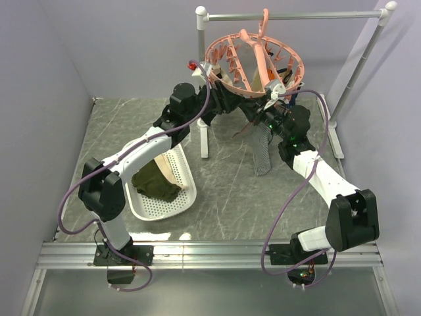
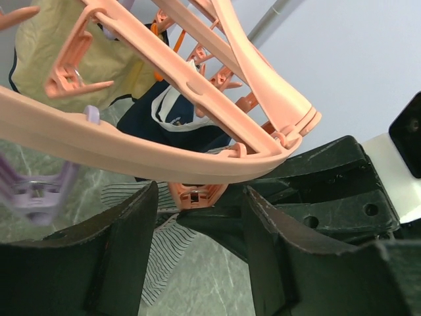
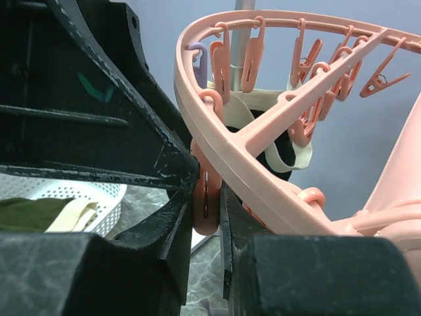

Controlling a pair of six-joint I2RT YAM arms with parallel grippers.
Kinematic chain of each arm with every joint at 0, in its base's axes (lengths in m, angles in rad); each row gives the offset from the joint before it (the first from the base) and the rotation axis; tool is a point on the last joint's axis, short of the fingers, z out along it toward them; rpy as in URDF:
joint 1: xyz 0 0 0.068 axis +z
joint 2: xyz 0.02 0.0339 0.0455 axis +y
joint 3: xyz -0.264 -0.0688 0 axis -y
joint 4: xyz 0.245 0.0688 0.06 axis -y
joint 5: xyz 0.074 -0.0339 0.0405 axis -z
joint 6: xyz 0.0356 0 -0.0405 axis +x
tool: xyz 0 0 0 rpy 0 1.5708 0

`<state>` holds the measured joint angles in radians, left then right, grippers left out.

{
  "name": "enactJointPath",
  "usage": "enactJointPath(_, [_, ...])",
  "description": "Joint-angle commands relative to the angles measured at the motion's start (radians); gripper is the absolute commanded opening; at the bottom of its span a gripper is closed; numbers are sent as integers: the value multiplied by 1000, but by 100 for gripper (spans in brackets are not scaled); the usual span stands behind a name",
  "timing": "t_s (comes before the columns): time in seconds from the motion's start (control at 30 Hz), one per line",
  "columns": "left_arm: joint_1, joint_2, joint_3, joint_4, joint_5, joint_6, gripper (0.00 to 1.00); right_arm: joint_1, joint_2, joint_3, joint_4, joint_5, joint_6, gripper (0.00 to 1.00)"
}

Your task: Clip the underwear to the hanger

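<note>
The pink hanger (image 1: pixel 258 59) hangs by its hook from the rail. My right gripper (image 1: pixel 271 108) reaches up under its rim and is shut on a pink clip peg (image 3: pixel 206 197), squeezing its sides. The striped underwear (image 1: pixel 262 148) hangs down below that gripper. In the left wrist view its striped cloth (image 2: pixel 151 243) hangs just under a peg (image 2: pixel 196 195) on the hanger ring (image 2: pixel 131 148). I cannot tell whether the peg grips it. My left gripper (image 2: pixel 200 197) is open, its jaws wide apart below that peg, under the ring's near side (image 1: pixel 227 99).
A cream garment (image 2: pixel 112 59) and a dark navy garment (image 2: pixel 191 131) hang from other pegs. A white perforated basket (image 1: pixel 187 197) at left holds an olive-green garment (image 1: pixel 154 181). The grey rail stand (image 1: pixel 296 14) spans the back, with posts behind the arms.
</note>
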<state>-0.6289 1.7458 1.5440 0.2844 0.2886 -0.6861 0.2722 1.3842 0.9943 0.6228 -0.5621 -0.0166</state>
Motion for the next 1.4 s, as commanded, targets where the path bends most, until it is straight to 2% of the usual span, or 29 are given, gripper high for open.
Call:
enactJointPath(0.0, [-5,-3,41,25,-19,28,58,9,-22,41,60,-30,-6,0])
enactJointPath(0.37, [-8,37,84,35,-48,-18,52,10,-31,29,58,-39,-20,0])
enactJointPath(0.53, [-6,46,94,30,-77,-41,43,10,-33,21,64,-41,-17,0])
enactJointPath(0.8, [-5,18,47,137,-95,-72,52,12,-39,-5,74,-27,-23,0])
enactJointPath(1.1, [-3,18,5,236,-131,-27,49,12,-28,-34,104,-24,-29,0])
enactJointPath(1.17, [-3,15,-25,300,-132,-17,48,10,-30,-42,113,-25,-36,0])
enactJointPath(1.37, [-8,15,-65,400,-138,54,51,9,-21,-66,143,-19,-37,0])
